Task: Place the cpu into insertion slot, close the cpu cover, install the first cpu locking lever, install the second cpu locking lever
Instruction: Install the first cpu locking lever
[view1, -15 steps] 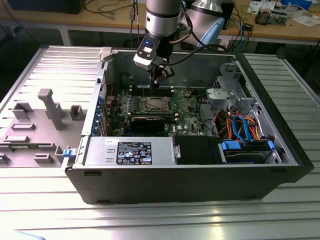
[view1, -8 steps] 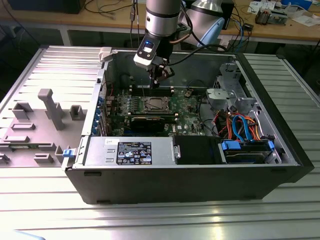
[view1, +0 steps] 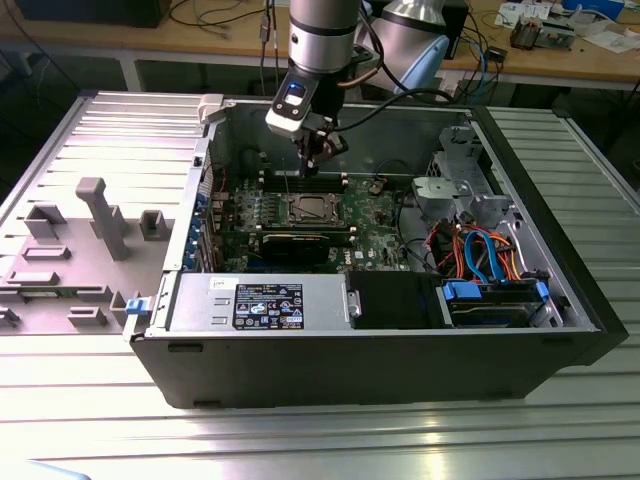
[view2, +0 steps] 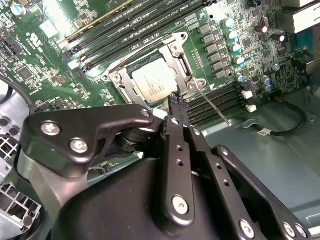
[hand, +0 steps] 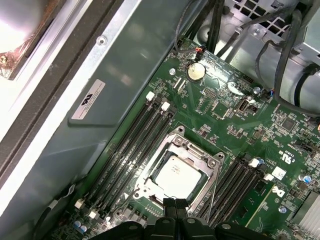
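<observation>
Gripper (view1: 317, 157) (view2: 177, 101) (hand: 172, 202): black, two-fingered, on the grey arm. Its fingers are closed tip to tip and grasp nothing. In the exterior view it hangs inside the open computer case (view1: 300, 372), at twelve o'clock from the socket and above it. In both wrist views the tips sit just beside the socket's edge.

Cpu (view1: 307, 209) (view2: 154, 82) (hand: 176, 176): dull silver square, lying flat in the insertion slot (view1: 290, 211) near the middle of the green motherboard (view1: 378, 215).

Cpu cover (view2: 178, 54) (hand: 201, 158): silvery frame plate, lying down over the chip, whose top shows through the central opening.

Lever rod (view2: 212, 105): thin metal wire, angled away from one corner of the frame. Its free end lies out past the black memory slots (view2: 220, 102). Whether the other lever is hooked down I cannot tell.

Further memory slots (hand: 131, 150): long, black, on the far side of the socket.

Coin cell (hand: 196, 71): round, silver, on the board well apart from the socket.

Power supply (view1: 265, 305): labelled silver box at six o'clock from the socket in the exterior view.

Cables (view1: 482, 252): orange and blue, at about four o'clock.

Grey fixture plate (view1: 100, 215): outside the case, at nine o'clock.
</observation>
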